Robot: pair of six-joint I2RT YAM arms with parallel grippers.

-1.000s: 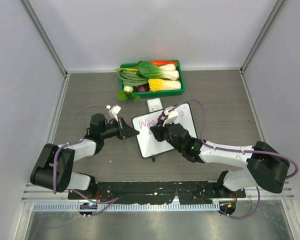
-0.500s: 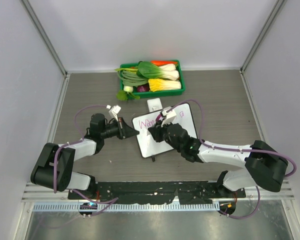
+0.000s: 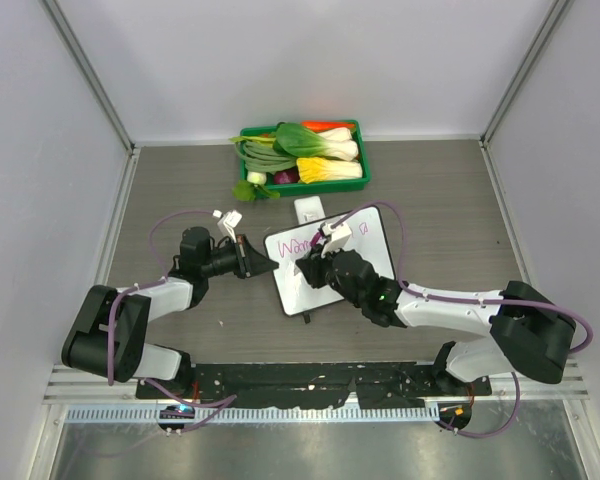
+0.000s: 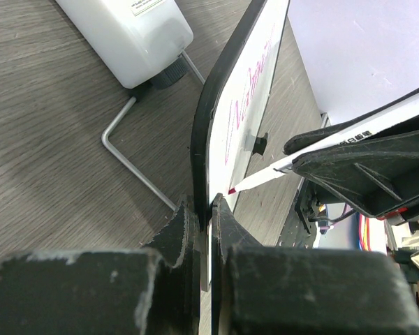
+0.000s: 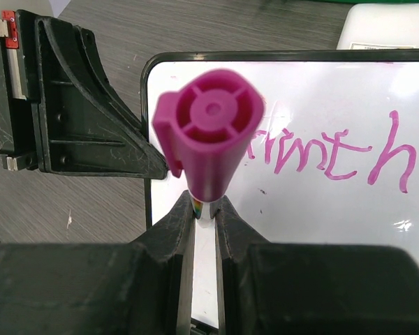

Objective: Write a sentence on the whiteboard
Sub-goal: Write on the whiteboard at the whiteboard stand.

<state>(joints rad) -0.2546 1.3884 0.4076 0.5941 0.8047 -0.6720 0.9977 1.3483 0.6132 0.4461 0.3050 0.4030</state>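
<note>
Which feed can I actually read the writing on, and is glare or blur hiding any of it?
Right wrist: sentence sharp, the close marker hides its start, small glare lower right. Left wrist: whiteboard nearly edge-on, letters foreshortened. Top external: letters too small.

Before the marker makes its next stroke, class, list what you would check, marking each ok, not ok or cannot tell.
1. Left gripper shut on the whiteboard rim: ok.
2. Right gripper shut on the marker: ok.
3. Marker tip uncapped and pointing at the board: ok.
4. Tip touching the board: cannot tell.
5. Bare white space below the writing: ok.
6. White box out of the marker's path: ok.
</note>
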